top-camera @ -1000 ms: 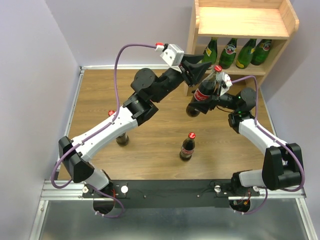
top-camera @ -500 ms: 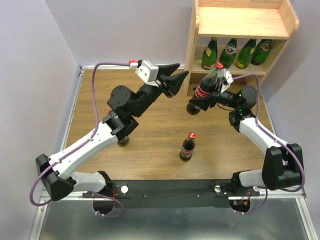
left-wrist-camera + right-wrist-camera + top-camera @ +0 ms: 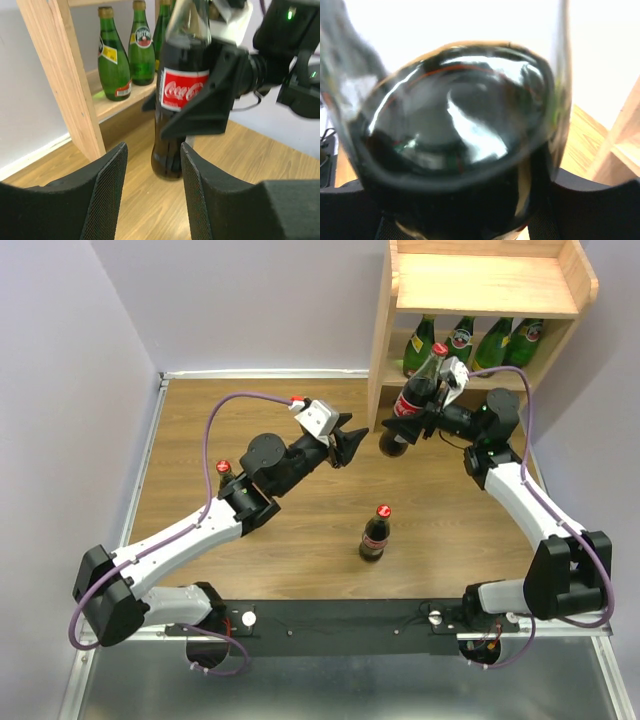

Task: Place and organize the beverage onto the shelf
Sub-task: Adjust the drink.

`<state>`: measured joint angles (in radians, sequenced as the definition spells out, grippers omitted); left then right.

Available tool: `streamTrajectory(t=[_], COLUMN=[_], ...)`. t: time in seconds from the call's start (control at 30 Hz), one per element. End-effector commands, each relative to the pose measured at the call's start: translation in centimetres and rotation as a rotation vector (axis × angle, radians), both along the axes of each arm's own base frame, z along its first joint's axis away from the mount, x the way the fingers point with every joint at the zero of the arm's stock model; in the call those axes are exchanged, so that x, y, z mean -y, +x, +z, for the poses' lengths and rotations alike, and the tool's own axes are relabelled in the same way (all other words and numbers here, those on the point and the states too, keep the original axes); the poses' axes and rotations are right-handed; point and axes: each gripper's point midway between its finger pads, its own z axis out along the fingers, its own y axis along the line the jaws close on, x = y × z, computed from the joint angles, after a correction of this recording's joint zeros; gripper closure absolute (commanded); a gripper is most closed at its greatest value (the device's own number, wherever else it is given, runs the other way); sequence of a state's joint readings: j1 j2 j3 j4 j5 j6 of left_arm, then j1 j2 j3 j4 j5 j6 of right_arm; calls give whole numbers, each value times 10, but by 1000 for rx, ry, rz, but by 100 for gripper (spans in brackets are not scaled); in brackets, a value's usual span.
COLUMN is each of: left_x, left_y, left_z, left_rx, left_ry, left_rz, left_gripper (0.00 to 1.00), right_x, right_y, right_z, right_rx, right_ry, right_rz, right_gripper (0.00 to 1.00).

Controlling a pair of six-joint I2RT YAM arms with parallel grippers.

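Pale lilac walls (image 3: 60,390) close the room on the left and at the back. The table (image 3: 300,430) has a brown wooden top. At its far right corner stands the shelf (image 3: 490,285), made of light wood. Four green bottles (image 3: 460,340) stand in a row on its lower tier.

The left gripper (image 3: 352,447) hangs over the middle of the table. Its fingers are spread apart with nothing between them, and they point toward the shelf. The right gripper (image 3: 428,412) pinches the held cola bottle (image 3: 408,402) by its body, just in front of the lower tier. This bottle is tilted, with its red cap leaning toward the shelf. Its base does not touch the table. A second cola bottle (image 3: 375,533) stands upright and alone nearer the front.

The left arm (image 3: 190,530) covers a third cola bottle (image 3: 223,467), so only its red cap and neck show. From above, the top board hides the necks of the green bottles. The right wrist view is filled by dark, blurred glass.
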<state>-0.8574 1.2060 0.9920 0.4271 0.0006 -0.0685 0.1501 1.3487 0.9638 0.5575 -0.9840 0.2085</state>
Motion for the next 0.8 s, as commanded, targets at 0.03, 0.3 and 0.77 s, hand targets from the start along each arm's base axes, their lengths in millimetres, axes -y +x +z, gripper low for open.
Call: streamTrajectory(t=[0.03,0.3,0.77], left_x=[0,21,39], left_y=[-1,4,13], left_z=[-4,-36,-48], left_rx=[37,88,155], left_ry=[3,97,150], left_rz=[-12,-70,-99], left_gripper=[45,44,42], right_x=[13,16,20], right_y=[7,7,9], right_z=[74,77,71], right_rx=[192,191,177], right_ry=[4,3,-13], right_rz=[-112,-137,-177], right_gripper=[100,99,99])
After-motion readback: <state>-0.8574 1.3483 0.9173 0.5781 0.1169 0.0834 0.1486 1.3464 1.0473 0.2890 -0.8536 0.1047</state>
